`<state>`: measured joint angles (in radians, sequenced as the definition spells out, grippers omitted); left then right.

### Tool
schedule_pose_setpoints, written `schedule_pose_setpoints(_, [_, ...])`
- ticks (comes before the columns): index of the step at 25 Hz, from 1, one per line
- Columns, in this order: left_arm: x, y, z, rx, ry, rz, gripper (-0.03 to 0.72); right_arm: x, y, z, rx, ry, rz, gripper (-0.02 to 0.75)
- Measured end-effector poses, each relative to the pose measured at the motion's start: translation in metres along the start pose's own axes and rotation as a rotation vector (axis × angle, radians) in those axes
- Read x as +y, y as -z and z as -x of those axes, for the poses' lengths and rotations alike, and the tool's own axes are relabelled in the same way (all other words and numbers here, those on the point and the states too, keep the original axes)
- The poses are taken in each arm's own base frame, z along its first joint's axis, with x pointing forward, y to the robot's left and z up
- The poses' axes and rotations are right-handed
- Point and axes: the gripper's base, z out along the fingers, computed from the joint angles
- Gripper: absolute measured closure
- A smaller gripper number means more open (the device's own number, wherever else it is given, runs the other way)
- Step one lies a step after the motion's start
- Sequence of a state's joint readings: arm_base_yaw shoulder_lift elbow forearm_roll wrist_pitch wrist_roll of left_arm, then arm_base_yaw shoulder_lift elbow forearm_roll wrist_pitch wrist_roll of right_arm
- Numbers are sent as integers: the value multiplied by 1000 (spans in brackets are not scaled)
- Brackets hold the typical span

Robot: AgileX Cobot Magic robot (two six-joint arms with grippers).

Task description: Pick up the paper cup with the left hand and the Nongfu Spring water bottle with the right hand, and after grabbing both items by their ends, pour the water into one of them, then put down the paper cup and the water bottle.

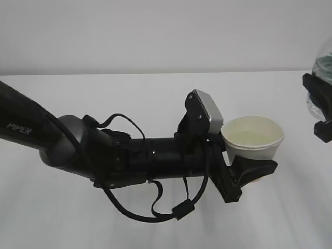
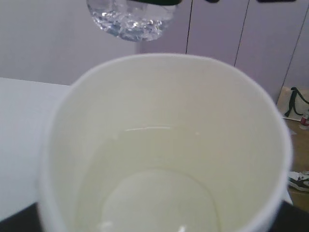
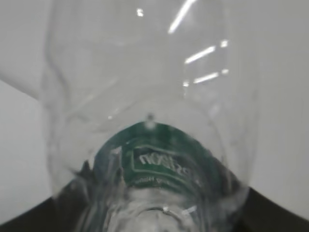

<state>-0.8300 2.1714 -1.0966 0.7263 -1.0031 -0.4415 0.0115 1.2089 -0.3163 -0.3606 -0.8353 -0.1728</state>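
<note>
Here, in the exterior view, the left hand [image 1: 249, 174] reaches in from the left, its arm lying nearly level above the white surface [image 1: 155, 104]. Its fingers are clamped on the lower part of the paper cup [image 1: 254, 139], one finger [image 1: 257, 170] wrapped across the near side. The cup stands upright, mouth up, long axis vertical, raised off the surface; a little clear water [image 1: 251, 136] shows inside. At the right edge, the right hand [image 1: 319, 106] is cut off by the frame, gripping the water bottle [image 1: 322, 65], of which only a sliver with green label shows; which way the bottle points cannot be told here.

In the left wrist view, the cup [image 2: 164, 145] fills the frame, mouth toward the camera, with water [image 2: 159, 193] pooled at its bottom. One rounded end of the bottle [image 2: 130, 19] hangs above the far rim, cut off by the top edge.

In the right wrist view, the bottle [image 3: 145, 121] runs away from the camera, long axis along the view, its green label [image 3: 159, 162] near the bottom. It is blurred, and its far end is hard to make out. Dark finger parts [image 3: 270, 212] sit at both lower corners, closed on the bottle.
</note>
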Motion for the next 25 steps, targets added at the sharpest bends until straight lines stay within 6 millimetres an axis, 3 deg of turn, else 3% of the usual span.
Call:
schedule_pose_setpoints(7, [0, 0, 0, -1, 2, 3, 225, -1, 0, 8, -88, -217, -6, 343])
schedule_pose_setpoints(13, [0, 0, 0, -1, 2, 3, 225, -1, 1, 7, -87, -271, -2, 344])
schedule_pose_setpoints(25, [0, 0, 0, -1, 2, 3, 225, 0, -8, -26, 90, -399, -69, 343])
